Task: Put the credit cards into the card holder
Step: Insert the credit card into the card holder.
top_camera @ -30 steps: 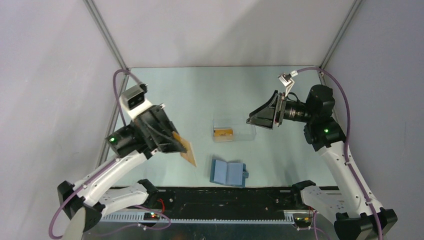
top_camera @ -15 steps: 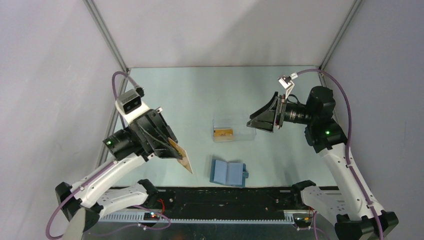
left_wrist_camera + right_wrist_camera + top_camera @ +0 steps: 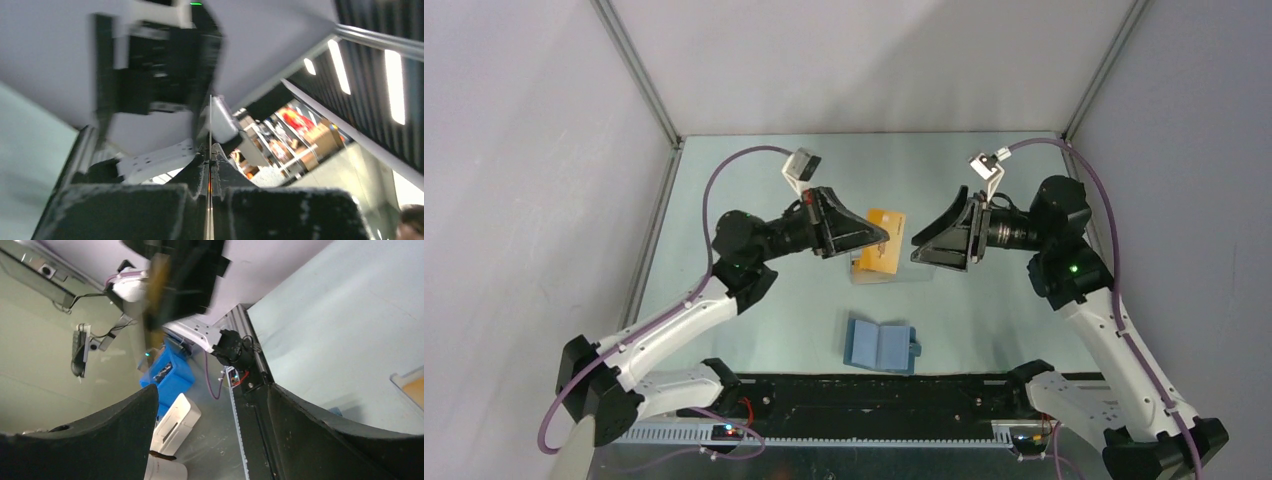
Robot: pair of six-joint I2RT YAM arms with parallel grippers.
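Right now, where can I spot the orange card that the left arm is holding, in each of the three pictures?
Top external: the orange card is near the picture's centre, at the arm's tip.
Left wrist: seen edge-on, a thin vertical line mid-frame.
Right wrist: blurred, upper left.
Shared landmark: the left gripper pinching it, visible in all three.

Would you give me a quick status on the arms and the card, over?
Left gripper shut on orange card, raised near clear box. Right gripper open, facing it. Card holder lying open, nothing on it.
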